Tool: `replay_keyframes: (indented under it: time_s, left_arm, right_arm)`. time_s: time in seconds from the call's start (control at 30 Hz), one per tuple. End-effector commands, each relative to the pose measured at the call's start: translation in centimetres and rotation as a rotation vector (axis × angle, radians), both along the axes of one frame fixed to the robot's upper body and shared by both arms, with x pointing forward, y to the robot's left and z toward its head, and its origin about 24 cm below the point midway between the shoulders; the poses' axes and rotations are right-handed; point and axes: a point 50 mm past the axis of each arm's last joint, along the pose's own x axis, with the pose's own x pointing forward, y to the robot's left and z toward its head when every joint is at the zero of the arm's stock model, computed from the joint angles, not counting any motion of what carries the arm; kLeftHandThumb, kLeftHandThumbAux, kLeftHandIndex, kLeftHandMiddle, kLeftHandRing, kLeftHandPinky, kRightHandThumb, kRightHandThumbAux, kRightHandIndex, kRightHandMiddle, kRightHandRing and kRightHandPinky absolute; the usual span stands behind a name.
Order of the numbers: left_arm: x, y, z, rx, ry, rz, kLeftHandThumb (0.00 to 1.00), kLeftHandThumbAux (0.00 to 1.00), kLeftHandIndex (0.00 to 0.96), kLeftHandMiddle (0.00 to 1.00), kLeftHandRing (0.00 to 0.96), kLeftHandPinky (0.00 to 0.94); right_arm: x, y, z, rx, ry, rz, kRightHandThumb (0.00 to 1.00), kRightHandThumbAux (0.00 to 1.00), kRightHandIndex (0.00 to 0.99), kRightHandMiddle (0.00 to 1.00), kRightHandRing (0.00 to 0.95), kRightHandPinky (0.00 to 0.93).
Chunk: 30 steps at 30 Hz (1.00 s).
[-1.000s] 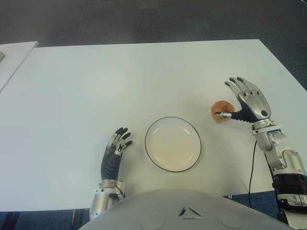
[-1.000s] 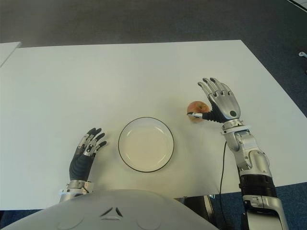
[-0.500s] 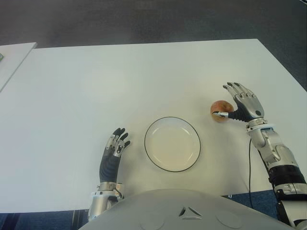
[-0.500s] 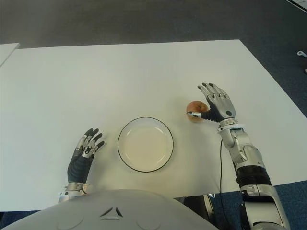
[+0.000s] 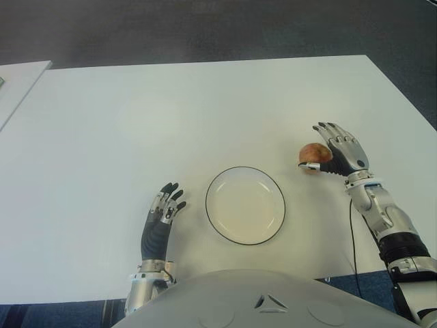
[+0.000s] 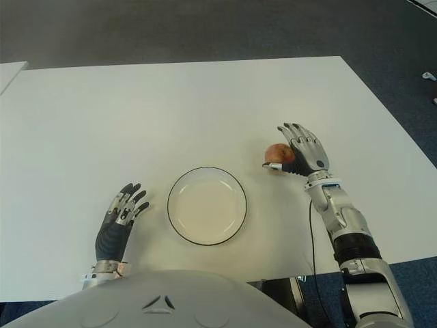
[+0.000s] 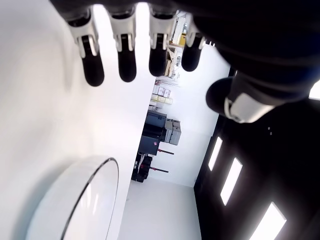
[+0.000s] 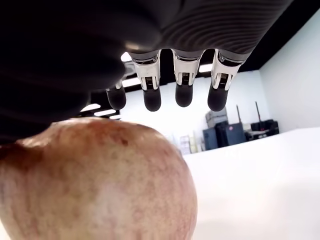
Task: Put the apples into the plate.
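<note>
A reddish-yellow apple (image 5: 311,152) sits on the white table (image 5: 136,137), just right of the round white plate (image 5: 246,205) with a dark rim. My right hand (image 5: 326,146) is cupped against the apple's right side. Its thumb lies along the near side and its fingers (image 8: 182,85) stretch straight past its far right side without curling onto it. In the right wrist view the apple (image 8: 95,185) fills the space under the palm. The plate holds nothing. My left hand (image 5: 164,210) shows left of the plate, fingers spread, holding nothing.
The corner of a second white table (image 5: 17,82) shows at the far left. Dark floor lies beyond the table's far edge. A black cable (image 5: 352,232) hangs by my right forearm near the table's front edge.
My right hand has dropped and drawn in against the apple, its fingers now reaching past the fruit's far right side. The left hand, plate and apple stay where they were.
</note>
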Motion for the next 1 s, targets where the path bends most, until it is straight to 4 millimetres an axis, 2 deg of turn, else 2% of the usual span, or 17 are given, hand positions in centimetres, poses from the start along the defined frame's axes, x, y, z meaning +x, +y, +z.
replay_keyframes:
  time_s: [0.03,1.0]
  left_arm:
    - [-0.2,-0.1,-0.1,-0.019,0.016,-0.004,0.228,0.479,0.144,0.141,0.166,0.242]
    - [0.0,-0.3,0.2,-0.031,0.01,-0.009,0.236,0.473,0.14,0.139,0.17,0.247]
  right_arm:
    - [0.0,0.3,-0.5,0.018,0.01,0.001,0.344,0.364,0.013,0.039,0.001,0.0]
    - [-1.0,2.6,-2.7,0.099,0.041,0.037,0.252,0.325,0.029,0.053,0.014,0.002]
